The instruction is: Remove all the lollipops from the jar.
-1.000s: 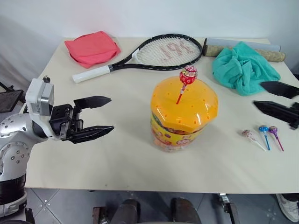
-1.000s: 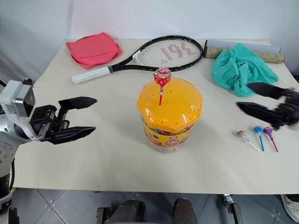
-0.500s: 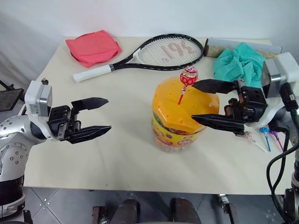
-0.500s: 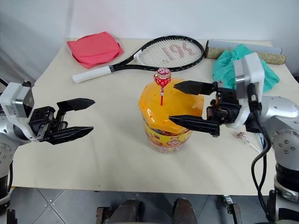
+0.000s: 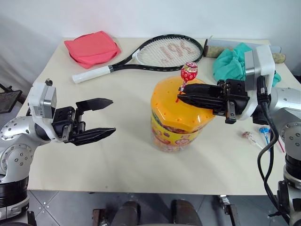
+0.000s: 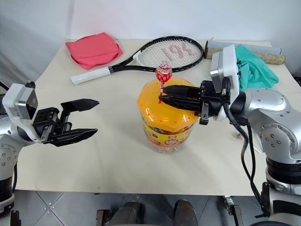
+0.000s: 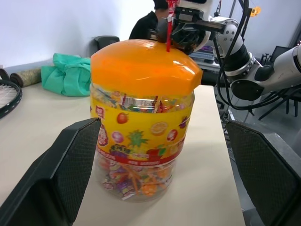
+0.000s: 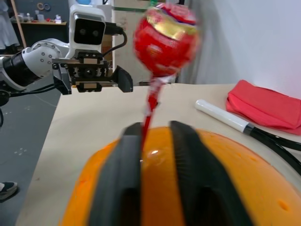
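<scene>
The right tool (image 5: pixel 181 96), spread wide half a second ago, is now clamped on the red lollipop's (image 5: pixel 189 73) stick above the jar (image 5: pixel 181 115); the left tool (image 5: pixel 110 116) is kept open.

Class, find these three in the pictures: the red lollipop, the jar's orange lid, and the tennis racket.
red lollipop (image 5: pixel 189 73), left eye view, on its wrapped head.
orange lid (image 5: pixel 169 101), left eye view, on the dome's bare left side.
tennis racket (image 6: pixel 164 49), right eye view, on the strings.
</scene>
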You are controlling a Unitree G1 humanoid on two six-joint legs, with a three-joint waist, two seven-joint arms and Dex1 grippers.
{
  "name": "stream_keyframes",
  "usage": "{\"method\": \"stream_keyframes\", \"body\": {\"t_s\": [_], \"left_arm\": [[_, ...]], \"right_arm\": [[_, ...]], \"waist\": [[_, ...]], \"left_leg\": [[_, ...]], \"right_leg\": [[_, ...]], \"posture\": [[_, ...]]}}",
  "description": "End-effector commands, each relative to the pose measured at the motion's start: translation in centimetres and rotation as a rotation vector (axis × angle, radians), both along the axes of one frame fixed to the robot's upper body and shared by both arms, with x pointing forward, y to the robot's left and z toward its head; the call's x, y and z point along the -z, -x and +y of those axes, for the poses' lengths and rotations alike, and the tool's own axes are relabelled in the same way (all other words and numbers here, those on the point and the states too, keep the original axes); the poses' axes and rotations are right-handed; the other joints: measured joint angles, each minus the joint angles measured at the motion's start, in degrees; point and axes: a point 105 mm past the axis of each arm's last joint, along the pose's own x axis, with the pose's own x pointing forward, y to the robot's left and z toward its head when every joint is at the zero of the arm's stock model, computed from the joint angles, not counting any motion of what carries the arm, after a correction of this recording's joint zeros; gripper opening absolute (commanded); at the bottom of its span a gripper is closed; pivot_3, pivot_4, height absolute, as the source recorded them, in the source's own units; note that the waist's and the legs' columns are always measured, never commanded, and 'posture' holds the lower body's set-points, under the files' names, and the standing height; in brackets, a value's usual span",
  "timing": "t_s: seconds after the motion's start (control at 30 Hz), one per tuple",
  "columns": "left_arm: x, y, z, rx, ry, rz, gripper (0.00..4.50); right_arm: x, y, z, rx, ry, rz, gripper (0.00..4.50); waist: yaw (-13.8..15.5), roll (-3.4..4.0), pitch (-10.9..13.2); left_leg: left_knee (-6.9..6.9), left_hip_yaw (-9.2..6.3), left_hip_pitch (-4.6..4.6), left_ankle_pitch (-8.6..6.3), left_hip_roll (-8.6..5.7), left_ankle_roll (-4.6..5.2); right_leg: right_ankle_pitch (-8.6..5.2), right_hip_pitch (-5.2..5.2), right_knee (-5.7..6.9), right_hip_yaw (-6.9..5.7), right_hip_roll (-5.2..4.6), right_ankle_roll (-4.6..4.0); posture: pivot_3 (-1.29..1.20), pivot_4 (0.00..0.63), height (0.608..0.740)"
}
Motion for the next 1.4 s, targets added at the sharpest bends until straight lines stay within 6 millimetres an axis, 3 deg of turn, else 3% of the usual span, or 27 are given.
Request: {"method": "stream_keyframes", "body": {"t_s": [0.03,0.2,0.37,0.43,0.57,0.67,0.77,0.83,1.07,1.3,1.4], "left_arm": [[-0.7,0.3,-0.3,0.013,0.001,-0.051,4.50],[-0.8,0.1,-0.5,0.019,0.010,-0.058,4.50],[-0.8,0.0,-0.6,0.026,0.008,-0.063,4.50],[-0.8,0.1,-0.9,0.038,0.006,-0.068,4.50],[-0.6,0.4,-2.0,0.100,-0.014,-0.080,4.50],[-0.3,0.6,-2.7,0.140,-0.037,-0.082,4.50],[-0.1,0.6,-3.0,0.157,-0.035,-0.077,4.50],[0.0,0.6,-3.0,0.161,-0.034,-0.071,4.50],[0.6,0.9,-3.2,0.168,-0.038,-0.038,4.50],[0.7,1.1,-3.0,0.152,-0.039,-0.026,4.50],[0.7,1.0,-2.9,0.139,-0.037,-0.021,4.50]], "right_arm": [[-1.7,-0.1,-1.1,0.016,-0.066,-0.024,0.04],[-5.1,0.4,-3.0,-0.042,-0.288,-0.059,0.04],[-6.7,0.5,-4.6,-0.027,-0.353,-0.062,0.04],[-7.1,-0.1,-6.3,0.050,-0.335,-0.061,0.04],[-6.0,-2.1,-12.5,0.355,-0.121,-0.037,0.04],[-3.5,-3.2,-18.1,0.594,0.053,0.076,0.04],[0.2,-3.7,-24.4,0.857,0.243,0.195,0.04],[2.3,-3.3,-27.4,0.969,0.340,0.254,0.04],[9.1,-1.3,-32.4,1.141,0.579,0.487,0.04],[10.7,-0.2,-34.9,1.264,0.575,0.540,0.04],[12.3,0.1,-35.3,1.270,0.587,0.591,0.04]], "waist": [[0.1,0.00,0.0],[0.3,-0.03,0.0],[0.0,-0.03,0.0],[-0.1,-0.03,0.0],[0.6,-0.06,0.1],[0.7,-0.08,0.1],[0.2,-0.07,0.1],[0.0,-0.07,0.1],[-1.2,0.08,0.1],[-1.1,0.09,0.1],[-1.0,0.09,0.1]], "left_leg": [[0.01,0.00,0.00,0.00,0.00,0.00],[0.07,-0.07,-0.05,0.00,0.02,0.01],[-0.05,-0.03,-0.03,0.00,-0.02,0.00],[-0.08,0.00,-0.03,0.00,-0.03,0.00],[-0.04,0.16,-0.12,0.00,-0.17,0.02],[0.00,0.20,-0.15,-0.02,-0.24,0.06],[-0.01,0.36,-0.13,-0.03,-0.20,0.08],[-0.03,0.49,-0.10,-0.03,-0.14,0.08],[-0.10,0.76,-0.04,-0.02,0.00,0.07],[-0.06,0.79,-0.04,-0.03,0.01,0.07],[-0.02,0.77,-0.05,-0.02,0.02,0.07]], "right_leg": [[0.00,0.00,0.00,0.00,0.00,0.00],[0.00,0.03,0.00,-0.01,-0.07,0.01],[0.00,-0.01,0.00,-0.03,-0.01,0.01],[0.00,-0.03,0.00,-0.03,0.00,0.01],[0.01,0.02,-0.02,-0.07,-0.06,0.00],[0.01,0.06,-0.06,-0.05,-0.08,0.00],[0.01,0.05,-0.07,-0.04,-0.07,0.00],[0.01,0.04,-0.07,-0.02,-0.06,0.00],[0.00,-0.03,-0.08,0.00,-0.04,0.00],[0.00,-0.03,-0.11,0.05,-0.05,0.00],[0.00,0.00,-0.14,0.05,-0.06,0.00]], "posture": [[0.00,0.150,0.740],[0.00,0.150,0.740],[0.00,0.150,0.740],[0.00,0.150,0.740],[0.00,0.150,0.740],[0.00,0.150,0.740],[0.00,0.150,0.740],[0.00,0.150,0.740],[0.00,0.150,0.740],[0.00,0.150,0.740],[0.00,0.150,0.740]]}}
